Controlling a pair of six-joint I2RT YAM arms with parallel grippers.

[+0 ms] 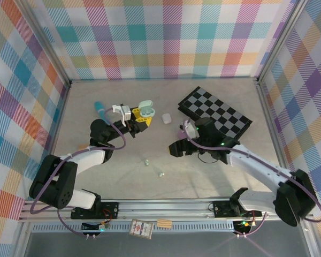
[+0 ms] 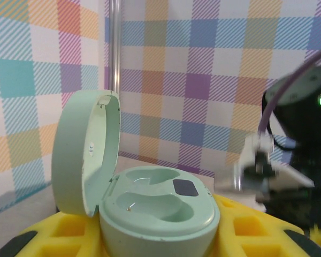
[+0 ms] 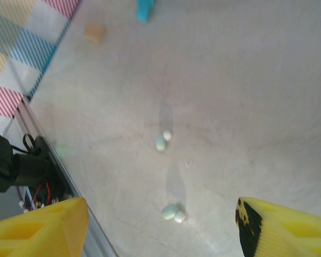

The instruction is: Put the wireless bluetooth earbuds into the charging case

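While the left gripper (image 1: 138, 116) clasps the open mint case (image 1: 145, 109) left of the middle of the table (image 1: 230, 176), the top view shows two earbuds (image 1: 147, 161) lying loose on the bare surface nearer the arm bases, near each other and well apart from the case. A small white object (image 1: 166, 118) sits just right of the case, a blue item (image 1: 99, 110) lies to its left, and a checkerboard (image 1: 216, 113) rests at the far right. The right gripper (image 1: 175, 148) hangs over the table between the checkerboard and the earbuds; from above I cannot tell how its jaws stand. From the left wrist, the left gripper (image 2: 158, 238) is clenched on the case (image 2: 155, 211), whose base is seated between the yellow fingers (image 2: 59, 235); the lid (image 2: 85, 152) stands upright at the left, hinged open, and the two wells face up. The right arm (image 2: 299, 118), black with a green light, shows blurred at the right. From the right wrist, the right gripper (image 3: 161, 227) is released: its yellow fingers (image 3: 37, 225) stand wide apart with nothing between them. Both earbuds (image 3: 163, 140) lie on the table (image 3: 246, 107) beyond the fingertips, each mint with a white end, one farther off and one close to the gap. The blue item (image 3: 144, 9) and a tan block (image 3: 94, 32) lie at the top edge.
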